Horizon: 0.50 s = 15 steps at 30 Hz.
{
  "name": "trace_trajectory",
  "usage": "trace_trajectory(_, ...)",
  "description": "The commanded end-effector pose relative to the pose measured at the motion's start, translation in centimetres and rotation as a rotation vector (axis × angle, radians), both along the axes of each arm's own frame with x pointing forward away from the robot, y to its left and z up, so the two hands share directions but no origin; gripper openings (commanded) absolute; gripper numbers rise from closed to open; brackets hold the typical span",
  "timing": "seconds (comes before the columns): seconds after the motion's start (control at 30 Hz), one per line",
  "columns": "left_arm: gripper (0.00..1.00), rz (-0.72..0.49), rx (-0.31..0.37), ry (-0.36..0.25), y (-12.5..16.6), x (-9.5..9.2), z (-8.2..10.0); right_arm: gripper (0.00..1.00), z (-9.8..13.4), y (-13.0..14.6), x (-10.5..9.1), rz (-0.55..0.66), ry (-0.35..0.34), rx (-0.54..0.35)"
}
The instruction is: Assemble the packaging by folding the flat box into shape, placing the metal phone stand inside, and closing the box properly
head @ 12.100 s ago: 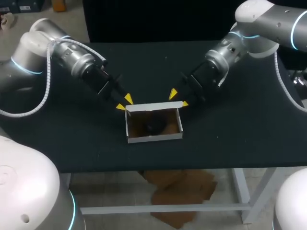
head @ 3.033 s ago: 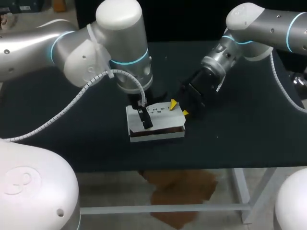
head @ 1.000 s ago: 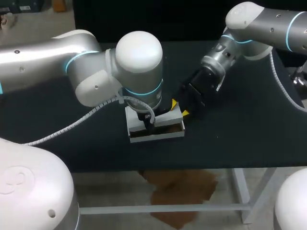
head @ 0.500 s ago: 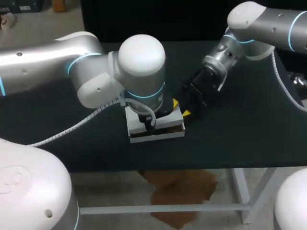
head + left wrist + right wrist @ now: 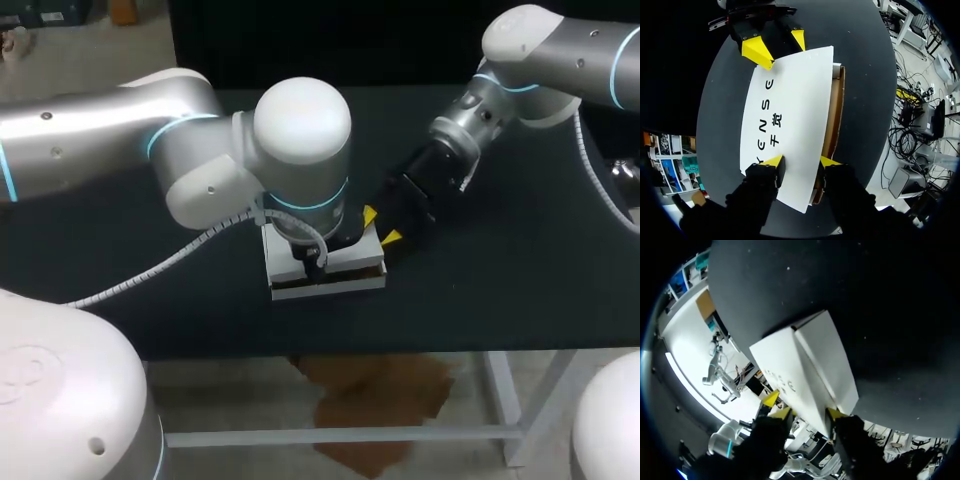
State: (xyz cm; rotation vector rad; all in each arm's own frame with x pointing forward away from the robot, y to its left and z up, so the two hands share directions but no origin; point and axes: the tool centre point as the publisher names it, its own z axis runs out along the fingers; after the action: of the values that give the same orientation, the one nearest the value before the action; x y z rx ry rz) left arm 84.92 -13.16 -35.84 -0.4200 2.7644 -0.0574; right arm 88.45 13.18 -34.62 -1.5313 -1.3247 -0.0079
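Left arm [image 5: 110, 120], right arm [image 5: 560, 45]: silver-white housings, cyan joint rings. Left gripper [image 5: 801, 161], right gripper [image 5: 381, 226]: black, yellow-tipped. Ribbed white cable [image 5: 175, 258] at the left elbow's 7 o'clock.

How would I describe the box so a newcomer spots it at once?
On the black table, look toward the middle, where the left end effector and right end effector meet. The box sits there: a white carton, its lid with black lettering lowered over a brown cardboard interior. Its neighbours are black with yellow tips; it is flat-sided, white and lettered.
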Motion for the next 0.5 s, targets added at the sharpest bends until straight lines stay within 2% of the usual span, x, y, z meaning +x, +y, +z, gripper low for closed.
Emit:
trace_trajectory(0.03,0.43,0.003,0.009,-0.006,-0.3,-0.3,-0.2,0.46,0.4,-0.7,-0.7,-0.026,-0.018,0.002)
trace_trajectory(0.5,0.43,0.000,0.020,-0.003,-0.5,-0.6,-0.3,0.44,2.8,-2.7,-1.3,-0.086,-0.092,0.030)
